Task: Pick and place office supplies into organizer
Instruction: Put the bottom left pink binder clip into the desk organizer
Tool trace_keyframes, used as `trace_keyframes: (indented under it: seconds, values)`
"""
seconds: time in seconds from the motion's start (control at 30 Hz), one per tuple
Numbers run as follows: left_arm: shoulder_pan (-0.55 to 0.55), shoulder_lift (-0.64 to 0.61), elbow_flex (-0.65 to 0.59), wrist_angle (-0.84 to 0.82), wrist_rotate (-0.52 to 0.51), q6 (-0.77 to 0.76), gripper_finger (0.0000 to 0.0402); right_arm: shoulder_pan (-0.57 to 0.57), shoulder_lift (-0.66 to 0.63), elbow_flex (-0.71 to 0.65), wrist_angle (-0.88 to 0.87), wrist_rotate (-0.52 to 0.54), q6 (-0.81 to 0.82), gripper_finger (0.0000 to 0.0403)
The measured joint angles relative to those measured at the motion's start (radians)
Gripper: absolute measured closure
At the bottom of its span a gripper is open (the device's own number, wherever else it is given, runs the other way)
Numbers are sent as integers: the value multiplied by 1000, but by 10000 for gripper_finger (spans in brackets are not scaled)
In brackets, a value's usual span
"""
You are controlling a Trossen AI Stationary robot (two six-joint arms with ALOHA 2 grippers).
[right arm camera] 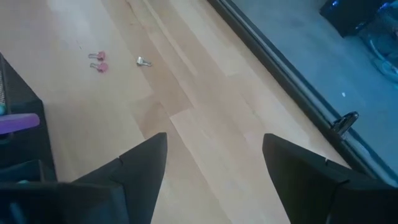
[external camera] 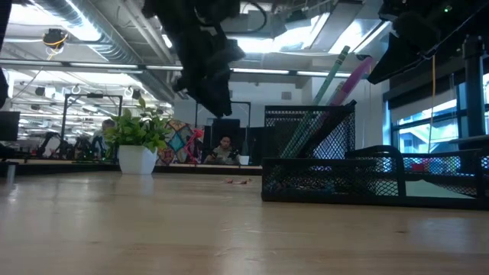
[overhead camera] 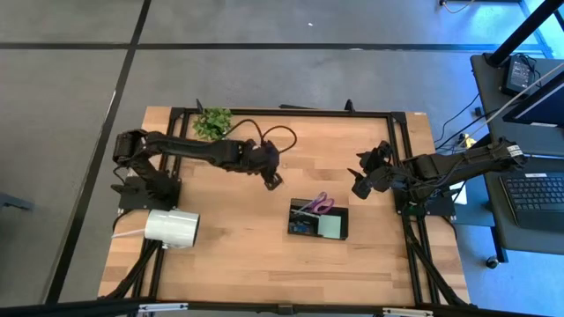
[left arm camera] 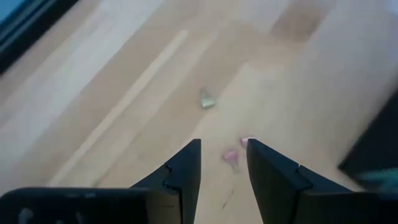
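We judge the open, empty left hand hovers mid-surface over two pink clips, needing descent and closure, while the right hand waits open beside the organizer.

Bare desk lies at 6 o'clock of the organizer. The white roll blocks 9 o'clock, the plant 11 o'clock. Left tool, jaws parted, hangs over what appear to be pink clips.
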Motion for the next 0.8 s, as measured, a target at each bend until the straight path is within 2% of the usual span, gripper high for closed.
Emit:
trace_keyframes:
  seconds: [0.17, 0.37, 0.63, 0.8]
  values:
    - [55, 63, 0, 20, 59, -74, 278, 0, 0, 0, 4, 4, -52, 134]
    - [66, 165, 4, 54, 98, -94, 279, 0, 0, 0, 5, 4, -74, 134]
    - [41, 308, 146, -50, 112, -99, 279, 0, 0, 0, 5, 4, -69, 134]
    - [34, 379, 213, -113, 147, -45, 273, 0, 0, 0, 7, 4, -67, 134]
